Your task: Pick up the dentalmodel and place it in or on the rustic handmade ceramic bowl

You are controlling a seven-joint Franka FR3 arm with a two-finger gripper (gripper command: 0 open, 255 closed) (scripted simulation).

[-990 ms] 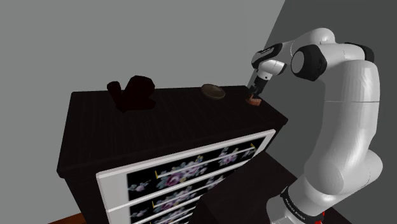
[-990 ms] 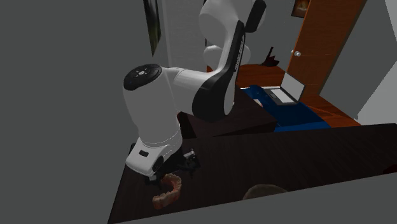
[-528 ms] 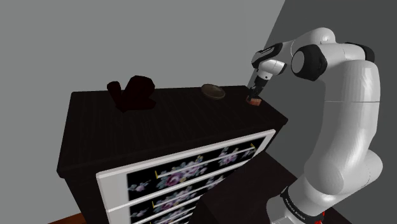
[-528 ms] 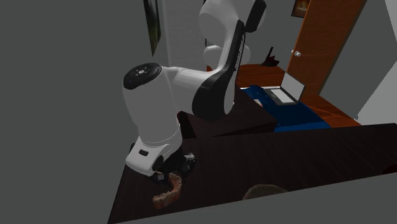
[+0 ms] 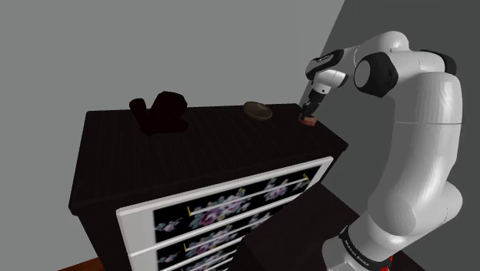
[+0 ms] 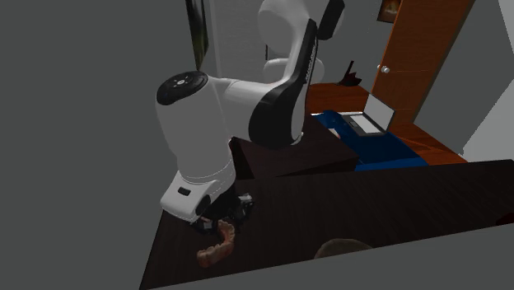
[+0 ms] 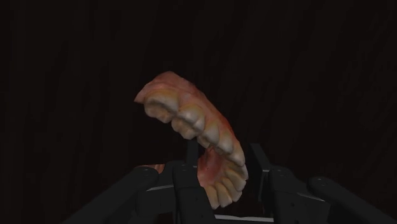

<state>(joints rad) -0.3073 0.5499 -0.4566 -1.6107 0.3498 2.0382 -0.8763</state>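
End effector [image 7: 224, 167] clasps one end of the dental model [image 7: 191, 121].

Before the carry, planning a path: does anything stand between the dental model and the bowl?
Nothing visible does: only dark dresser top lies between the dental model and the bowl.

- A dark chest of drawers has a flat, near-black worktop [image 5: 192, 146].
- White-framed drawer fronts [image 5: 231, 212] with a purple flower pattern on black sit closed on its near face.
- A dark lumpy object [image 5: 160, 112] (its shape is hard to read) sits at the worktop's far edge, toward the shoulder view's left.
- Plain grey walls [image 5: 154, 46] rise behind the chest.
- Far off in the second exterior view, a brown wooden door [image 6: 416, 66] has a round knob [image 6: 385, 70].
- An open laptop [image 6: 366, 115] lies on a blue surface [image 6: 387, 152] near that door.
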